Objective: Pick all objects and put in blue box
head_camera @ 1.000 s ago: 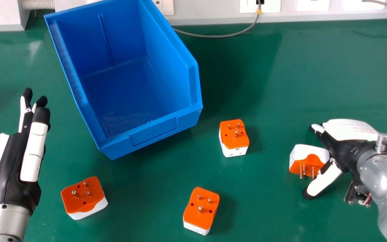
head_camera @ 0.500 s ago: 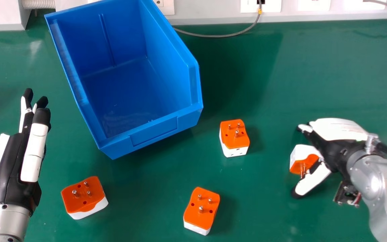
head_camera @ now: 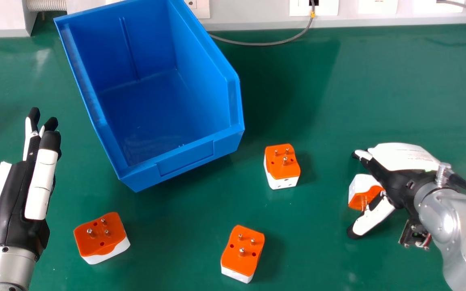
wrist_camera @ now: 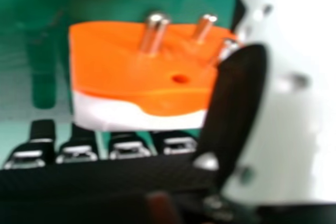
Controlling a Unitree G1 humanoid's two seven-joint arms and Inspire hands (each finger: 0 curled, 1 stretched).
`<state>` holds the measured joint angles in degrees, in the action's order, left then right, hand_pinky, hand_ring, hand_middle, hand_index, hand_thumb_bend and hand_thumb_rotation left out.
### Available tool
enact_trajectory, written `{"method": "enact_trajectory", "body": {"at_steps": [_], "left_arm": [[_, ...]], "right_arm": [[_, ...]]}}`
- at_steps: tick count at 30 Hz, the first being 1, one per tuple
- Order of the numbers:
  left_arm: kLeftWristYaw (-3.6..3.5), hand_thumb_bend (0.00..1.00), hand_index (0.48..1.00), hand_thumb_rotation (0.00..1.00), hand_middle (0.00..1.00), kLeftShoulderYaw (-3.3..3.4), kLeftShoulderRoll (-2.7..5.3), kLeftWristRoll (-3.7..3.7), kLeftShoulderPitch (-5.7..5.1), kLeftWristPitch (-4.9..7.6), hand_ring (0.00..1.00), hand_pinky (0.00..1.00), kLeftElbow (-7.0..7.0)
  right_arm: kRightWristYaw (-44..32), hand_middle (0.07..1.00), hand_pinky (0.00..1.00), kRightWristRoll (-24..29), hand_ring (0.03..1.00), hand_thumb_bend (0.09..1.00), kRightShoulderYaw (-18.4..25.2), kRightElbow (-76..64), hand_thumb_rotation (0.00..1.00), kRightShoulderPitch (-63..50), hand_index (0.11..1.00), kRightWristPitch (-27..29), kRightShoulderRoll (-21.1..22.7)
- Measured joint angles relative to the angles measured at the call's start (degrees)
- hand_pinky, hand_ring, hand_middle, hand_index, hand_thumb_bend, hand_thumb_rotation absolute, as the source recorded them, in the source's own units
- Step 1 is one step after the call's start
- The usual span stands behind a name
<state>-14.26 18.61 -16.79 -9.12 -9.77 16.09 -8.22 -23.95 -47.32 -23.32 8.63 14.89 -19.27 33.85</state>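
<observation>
My right hand (head_camera: 399, 173) is at the right of the head view, open around an orange-and-white plug adapter (head_camera: 361, 190), partly hidden between thumb and fingers. In the right hand view the same adapter (wrist_camera: 136, 66) lies between my right hand's thumb (wrist_camera: 239, 98) and fingertips, its metal pins showing. Three more adapters rest pins-up on the table: one (head_camera: 282, 161) right of the blue box (head_camera: 184, 159), one (head_camera: 242, 250) near the front and one (head_camera: 100, 235) at front left. The box holds nothing visible. Open, with straight fingers, my left hand (head_camera: 18, 194) is at the left.
The green table (head_camera: 378, 89) extends behind my right hand. A grey cable (head_camera: 265, 43) curves along the table's back edge to a white socket panel (head_camera: 249, 14). Only bare table lies between my left hand and the adapter at its right.
My right hand has moved left over the adapter beside it, covering more of it. My left hand, the box and the other adapters have stayed put.
</observation>
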Motion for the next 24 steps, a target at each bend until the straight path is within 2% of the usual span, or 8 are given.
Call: {"method": "enact_trajectory", "body": {"at_steps": [2, 7, 15, 24], "left_arm": [[0.02, 0.81, 1.000, 1.00, 1.00, 0.03, 0.00, 0.00, -0.01, -0.02, 1.00, 1.00, 0.00], [0.13, 0.82, 1.000, 1.00, 1.00, 0.15, -0.01, 0.00, -0.22, -0.57, 1.00, 1.00, 0.65], [-0.38, 0.82, 1.000, 1.00, 1.00, 0.31, -0.05, -0.01, -0.17, -0.55, 1.00, 1.00, 0.43], [-0.39, 0.82, 1.000, 1.00, 1.00, 0.48, -0.07, -0.01, -0.22, -0.72, 1.00, 1.00, 0.98]], "right_arm": [[0.2, 0.925, 0.86, 0.2, 0.924, 0.709, 0.3, 0.2, 0.25, 0.0, 0.875, 0.1, -0.1], [0.5, 0.914, 0.84, 0.3, 0.913, 0.700, 1.1, 0.2, 0.22, 0.5, 0.865, -0.3, -0.1], [0.7, 0.906, 0.75, 0.1, 0.877, 0.702, 1.2, 0.1, 0.18, 0.7, 0.857, -2.7, -1.0], [0.7, 0.900, 0.71, -0.2, 0.852, 0.696, 1.2, -0.1, 0.14, 0.7, 0.853, -3.3, -1.0]]}}
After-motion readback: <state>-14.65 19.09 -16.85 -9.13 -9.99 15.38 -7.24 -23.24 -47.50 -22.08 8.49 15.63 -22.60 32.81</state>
